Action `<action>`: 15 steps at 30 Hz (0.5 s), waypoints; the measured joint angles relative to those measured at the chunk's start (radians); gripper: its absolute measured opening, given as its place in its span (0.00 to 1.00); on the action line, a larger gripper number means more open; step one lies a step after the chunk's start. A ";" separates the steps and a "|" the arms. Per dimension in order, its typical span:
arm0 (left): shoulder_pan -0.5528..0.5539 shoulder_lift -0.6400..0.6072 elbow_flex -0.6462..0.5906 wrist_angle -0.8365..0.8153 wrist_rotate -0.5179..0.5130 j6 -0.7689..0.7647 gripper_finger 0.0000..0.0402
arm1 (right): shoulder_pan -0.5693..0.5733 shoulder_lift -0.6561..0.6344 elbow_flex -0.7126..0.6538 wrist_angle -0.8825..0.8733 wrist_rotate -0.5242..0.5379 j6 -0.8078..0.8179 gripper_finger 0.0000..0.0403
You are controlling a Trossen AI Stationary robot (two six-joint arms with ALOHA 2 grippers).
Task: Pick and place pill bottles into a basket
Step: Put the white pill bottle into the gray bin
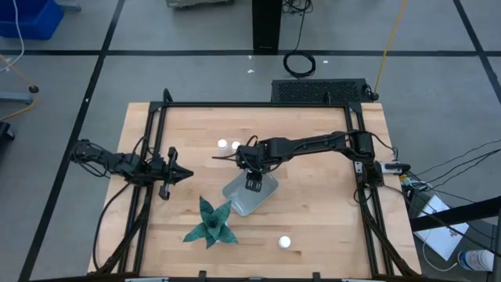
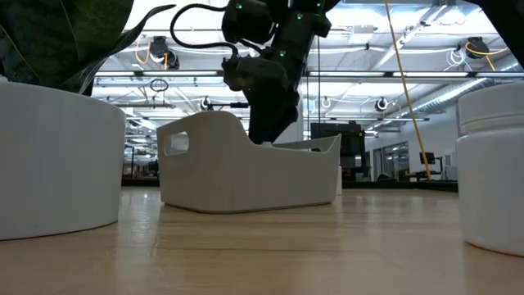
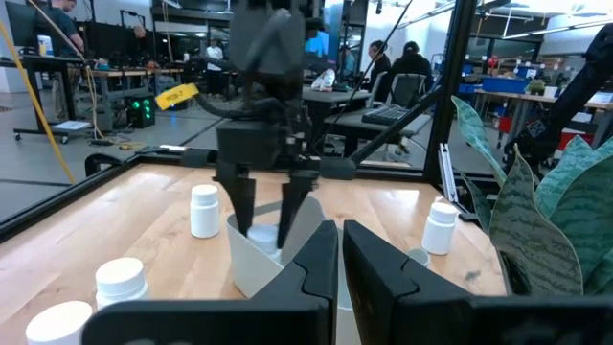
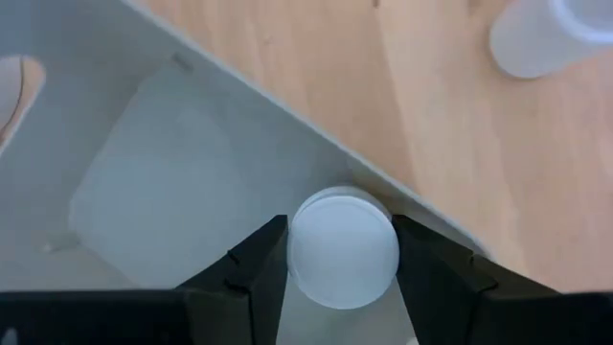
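Placing step: right end effector (image 4: pixel 342 251) clamped on pill bottle (image 4: pixel 343 247) inside basket (image 1: pixel 244 200); next, release. Left end effector (image 1: pixel 178 174) nearly closed, empty, at nine o'clock.

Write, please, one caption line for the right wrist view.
Right gripper holds a white pill bottle inside the basket, near its wall.

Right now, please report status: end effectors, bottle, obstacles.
Right end effector shut on pill bottle, over basket. Left end effector parked at the table's left side, shut. Nothing in the way.
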 joint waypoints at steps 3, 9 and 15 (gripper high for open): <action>0.000 0.000 0.000 0.000 0.000 0.000 0.06 | -0.016 0.000 0.000 0.006 -0.002 -0.005 0.40; 0.000 0.000 0.000 0.000 0.000 0.000 0.06 | -0.036 0.000 0.000 0.008 -0.025 -0.004 0.42; 0.000 0.000 0.000 0.000 0.000 0.000 0.06 | -0.036 0.000 0.000 0.007 -0.028 -0.014 0.42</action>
